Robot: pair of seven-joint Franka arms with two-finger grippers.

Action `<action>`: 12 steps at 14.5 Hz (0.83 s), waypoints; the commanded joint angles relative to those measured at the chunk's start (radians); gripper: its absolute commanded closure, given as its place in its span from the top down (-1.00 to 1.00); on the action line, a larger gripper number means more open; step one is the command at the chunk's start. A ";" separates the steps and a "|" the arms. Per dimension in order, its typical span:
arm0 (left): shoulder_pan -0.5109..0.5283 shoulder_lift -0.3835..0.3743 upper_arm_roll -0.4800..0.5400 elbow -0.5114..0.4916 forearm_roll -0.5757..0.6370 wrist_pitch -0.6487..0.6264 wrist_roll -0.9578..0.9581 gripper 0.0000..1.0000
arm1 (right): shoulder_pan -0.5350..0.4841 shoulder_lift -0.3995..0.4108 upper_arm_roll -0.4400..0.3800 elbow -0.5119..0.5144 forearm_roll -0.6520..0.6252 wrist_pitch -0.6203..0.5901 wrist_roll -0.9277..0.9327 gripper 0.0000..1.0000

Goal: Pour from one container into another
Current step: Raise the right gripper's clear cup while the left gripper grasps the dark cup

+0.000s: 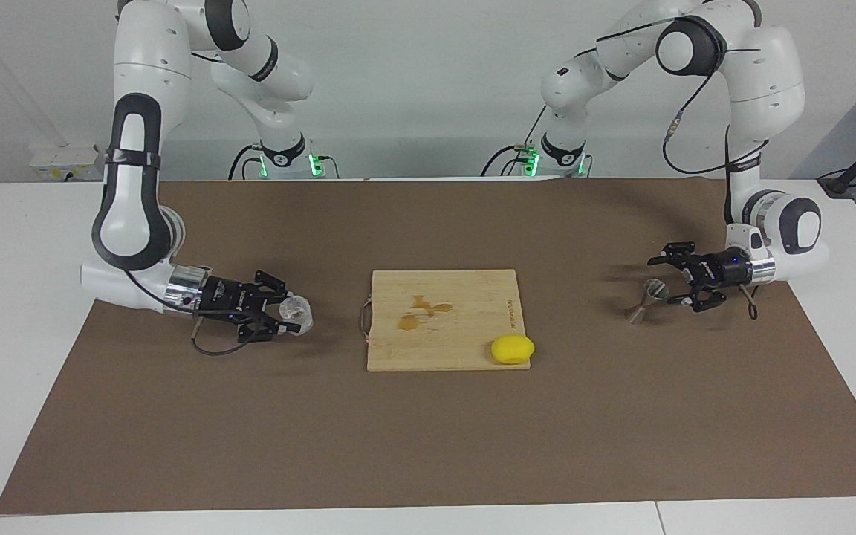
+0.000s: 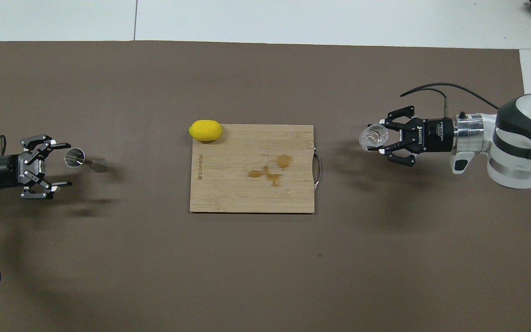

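- The right tool (image 1: 290, 318) is clamped on the small clear glass cup (image 1: 299, 312), carrying it low over the brown mat (image 1: 428, 446) toward the right arm's end of the surface, between the mat's short edge and the wooden cutting board (image 1: 443, 349).
- The glass looks tipped rather than upright; I would level it before travelling, since any liquid inside could spill onto the mat. Whether it holds anything I cannot tell.
- The metal jigger (image 1: 645, 299) stands upright on the mat near the left arm's end, well apart from the glass, with the whole board between them.
- The left tool (image 1: 684, 281) hangs just beside the jigger with its fingers spread wide, gripping nothing. In my judgement it is about to take the jigger, which will need steadying: that narrow waist and small foot look easy to topple.
- A good grasp would close around the waist, squarely, without nudging the cup rim first.
- A yellow lemon (image 1: 513, 349) sits on the board's corner farthest from the robots, and brown stains mark the board's middle; the carry should pass above both.
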 commanded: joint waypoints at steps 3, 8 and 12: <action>-0.003 -0.045 0.003 -0.095 -0.041 0.053 0.049 1.00 | 0.010 -0.061 0.006 -0.016 -0.108 0.021 0.077 -1.00; -0.015 -0.046 0.000 -0.104 -0.062 0.081 0.057 1.00 | 0.039 -0.078 0.001 -0.016 -0.125 0.061 0.110 -1.00; -0.024 -0.048 -0.002 -0.110 -0.090 0.081 0.057 0.93 | 0.041 -0.085 0.004 -0.016 -0.157 0.090 0.147 -1.00</action>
